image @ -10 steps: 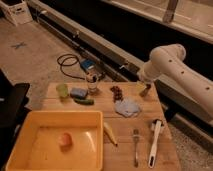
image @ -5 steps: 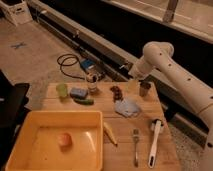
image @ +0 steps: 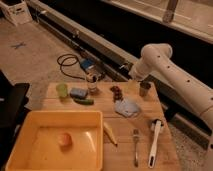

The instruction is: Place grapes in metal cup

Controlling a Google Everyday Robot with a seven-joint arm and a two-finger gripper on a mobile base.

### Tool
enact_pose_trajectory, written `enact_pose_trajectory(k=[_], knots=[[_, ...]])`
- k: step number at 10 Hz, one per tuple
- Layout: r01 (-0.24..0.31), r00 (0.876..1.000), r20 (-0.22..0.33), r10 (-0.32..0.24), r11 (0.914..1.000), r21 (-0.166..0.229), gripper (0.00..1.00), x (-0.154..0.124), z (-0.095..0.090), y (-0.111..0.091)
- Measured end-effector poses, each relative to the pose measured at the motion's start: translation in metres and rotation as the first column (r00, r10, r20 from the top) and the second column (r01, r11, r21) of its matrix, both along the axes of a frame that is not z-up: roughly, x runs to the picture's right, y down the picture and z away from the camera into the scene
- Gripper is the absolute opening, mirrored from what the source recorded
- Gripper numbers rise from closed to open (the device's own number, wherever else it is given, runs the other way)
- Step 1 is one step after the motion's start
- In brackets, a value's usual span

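Pincer [image: 132, 86] hangs at the end of the white arm [image: 167, 67], well above the far edge of the table, in the gap between the grapes and the metal cup. Its fingers are apart and hold nothing.

The wooden table [image: 120, 157] carries a big yellow tub [image: 30, 120] at near left, with a small orange lump [image: 64, 139] inside. A white-handled tool [image: 155, 142] lies near right, with a fork [image: 135, 147] to its left and a banana [image: 109, 132] just beside the tub. A crumpled pale cloth [image: 127, 107] sits mid-table.

The metal cup [image: 144, 89] stands upright at far right. The grapes [image: 116, 91] lie on the table left of it, apart from the cup.
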State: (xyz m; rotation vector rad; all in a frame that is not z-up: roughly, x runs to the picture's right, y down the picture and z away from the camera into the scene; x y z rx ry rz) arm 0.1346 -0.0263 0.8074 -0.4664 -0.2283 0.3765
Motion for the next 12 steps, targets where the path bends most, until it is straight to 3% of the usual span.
enact_pose_trajectory(k=[2, 5, 9, 12], knots=[[-0.026, 1.000, 0.010, 0.026, 0.9997, -0.003, 0.74, -0.025, 0.019, 0.015], [-0.056, 0.998, 0.030, 0.057, 0.9983, -0.015, 0.74, -0.041, 0.038, 0.029], [-0.116, 0.993, -0.026, 0.115, 0.9918, -0.055, 0.74, -0.048, 0.087, 0.042], [-0.154, 0.988, -0.028, 0.152, 0.9843, -0.087, 0.74, -0.048, 0.104, 0.044]])
